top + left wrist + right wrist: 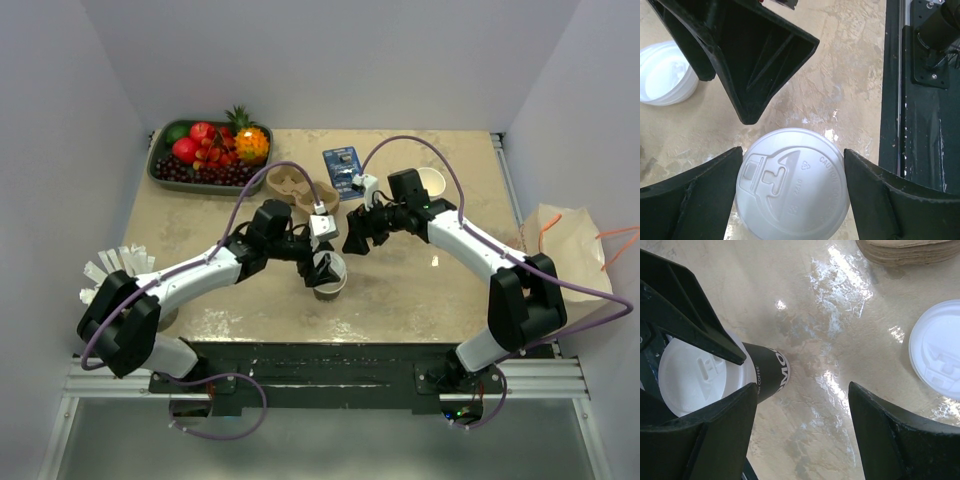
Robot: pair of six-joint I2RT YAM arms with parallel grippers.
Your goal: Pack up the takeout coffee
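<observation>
Standing upright on the glossy, mottled beige table [430,295], toward its near edge, is the takeout coffee [330,284], a dark-brown paper cup capped with a round white lid [792,195]. The left gripper [325,268] hangs directly over the coffee with its jaws wide apart, one on each side of the lid and close against its rim; whether they press on it cannot be told. The right gripper [356,240] is just beyond the coffee, its jaws also apart with only bare, light-streaked table between them. A loose white lid [935,355] lies flat near the coffee. Farther back from the coffee sits a brown moulded-pulp cup carrier [290,185], with a blue packet [342,166] beside it, and well off to the far left a dark tray of fruit [210,155]. Plain pale walls [330,60] close the table in behind and on both sides. Well right of the coffee, off the table's edge, stands a pale paper bag [565,245] with orange handles. A black mounting frame [330,372] runs along the table edge nearest the coffee.
</observation>
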